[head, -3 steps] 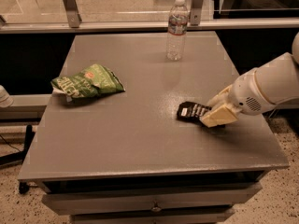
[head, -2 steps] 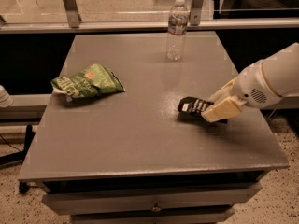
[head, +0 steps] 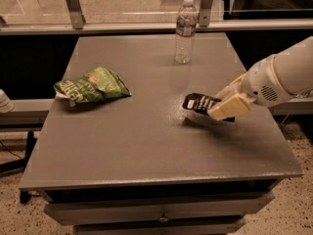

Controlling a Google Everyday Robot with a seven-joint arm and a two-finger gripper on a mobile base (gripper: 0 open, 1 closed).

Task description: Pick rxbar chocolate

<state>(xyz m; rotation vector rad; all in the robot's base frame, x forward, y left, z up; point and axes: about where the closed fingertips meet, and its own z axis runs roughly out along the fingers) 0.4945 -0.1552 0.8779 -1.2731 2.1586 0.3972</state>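
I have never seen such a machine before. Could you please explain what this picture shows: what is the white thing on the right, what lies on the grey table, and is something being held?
The white thing is a robot arm reaching in from the right. At its end is the gripper, a simple hand with two cream-coloured fingers that close like tongs. There are several pictures, from a camera that looks down on the grey table at an angle; where it is mounted I cannot tell.

Three things are there: a green snack bag lying on the left, a clear water bottle standing upright at the far side, and a small black bar, the rxbar chocolate. The gripper is closed on the bar's right end. The bar looks tilted, with a shadow under it, so it seems slightly off the table.
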